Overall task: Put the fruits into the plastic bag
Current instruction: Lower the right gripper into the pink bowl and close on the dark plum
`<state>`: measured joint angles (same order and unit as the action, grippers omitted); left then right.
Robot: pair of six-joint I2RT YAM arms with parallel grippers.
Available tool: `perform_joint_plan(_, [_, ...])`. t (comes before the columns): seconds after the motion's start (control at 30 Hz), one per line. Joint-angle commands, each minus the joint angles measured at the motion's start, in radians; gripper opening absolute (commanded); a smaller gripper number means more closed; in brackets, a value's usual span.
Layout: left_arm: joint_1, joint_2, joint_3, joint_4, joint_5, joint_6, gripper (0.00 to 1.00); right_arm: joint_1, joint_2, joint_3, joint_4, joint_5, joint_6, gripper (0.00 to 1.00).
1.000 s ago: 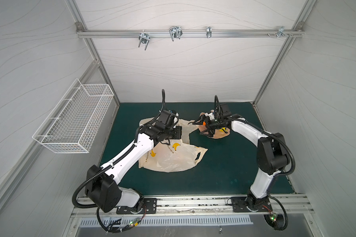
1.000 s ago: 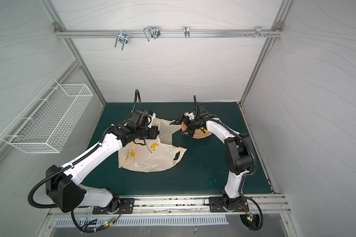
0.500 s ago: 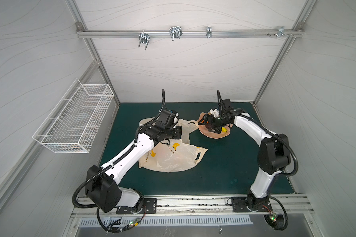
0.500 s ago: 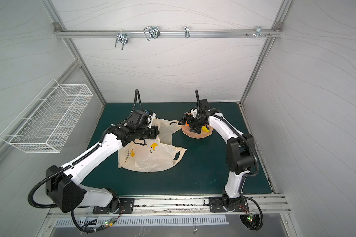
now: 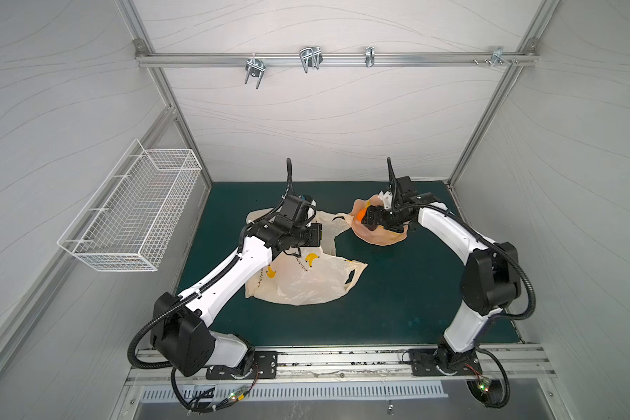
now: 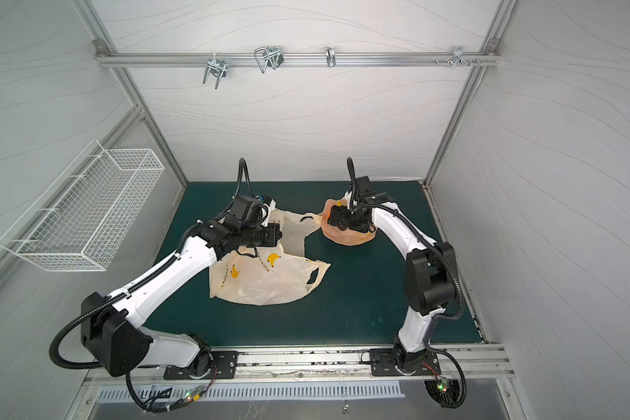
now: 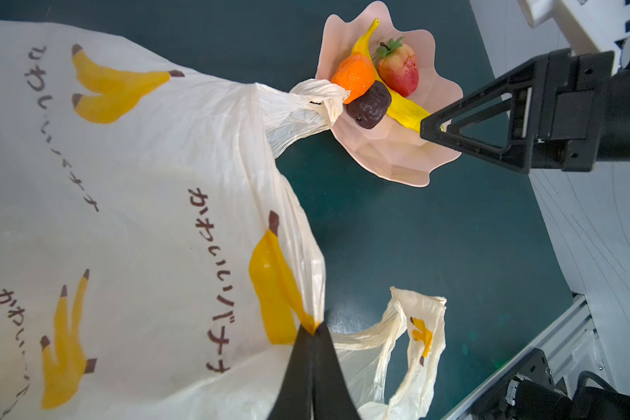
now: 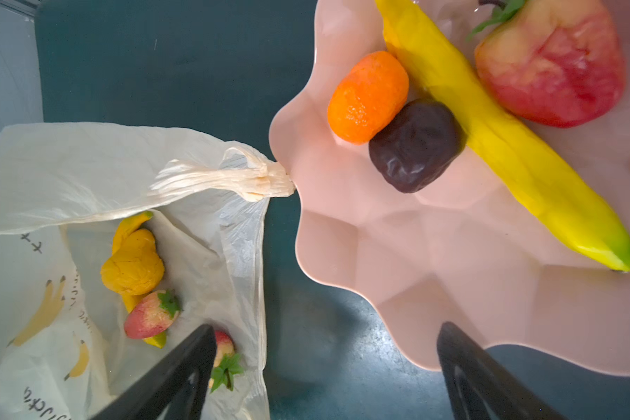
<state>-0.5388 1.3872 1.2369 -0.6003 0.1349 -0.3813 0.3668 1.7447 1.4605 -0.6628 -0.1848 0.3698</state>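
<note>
Plastic bag (image 7: 142,163) reading "かわいいバナナ": left end effector (image 7: 313,327) pinches it, right end effector (image 8: 328,327) spread.

Crinkly plastic bag (image 7: 142,182), smooth pink dish (image 8: 451,291)

Bright, even, diffuse light filled the white enclosure in both top views. The arms cast only faint, soft shadows on the dark green tabletop (image 5: 397,291). Wide-angle stretch splayed the walls and posts outward toward the edges, and fine detail looked slightly smeared. In the wrist views colours were vivid and the middle distance sharp. The plastic bag (image 7: 124,218) was nearly washed out, small highlights glinted on the dark brown fruit (image 8: 415,145), and the right gripper (image 8: 326,327), close to the lens, was soft-edged.
</note>
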Motion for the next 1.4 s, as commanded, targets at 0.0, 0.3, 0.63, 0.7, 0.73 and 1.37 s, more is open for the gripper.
perform_joint_plan(0.0, [-0.004, -0.017, 0.007, 0.026, 0.002, 0.0, 0.0, -0.005, -0.046, -0.034, 0.047, 0.079, -0.05, 0.96])
perform_joint_plan(0.3, [-0.004, -0.014, 0.015, 0.021, 0.001, 0.004, 0.0, -0.005, -0.03, -0.081, 0.107, 0.1, -0.045, 0.94])
perform_joint_plan(0.63, [-0.003, -0.011, 0.019, 0.019, 0.003, 0.005, 0.0, -0.005, 0.019, -0.077, 0.126, 0.108, -0.039, 0.89])
perform_joint_plan(0.7, [-0.003, -0.01, 0.019, 0.019, 0.002, 0.007, 0.0, -0.005, 0.027, -0.073, 0.13, 0.106, -0.036, 0.89])
perform_joint_plan(0.73, [-0.004, -0.01, 0.019, 0.019, 0.003, 0.007, 0.0, -0.004, 0.031, -0.071, 0.13, 0.106, -0.036, 0.88])
perform_joint_plan(1.37, [-0.004, -0.004, 0.031, 0.01, 0.0, 0.01, 0.0, -0.015, 0.177, 0.014, 0.131, 0.108, -0.037, 0.82])
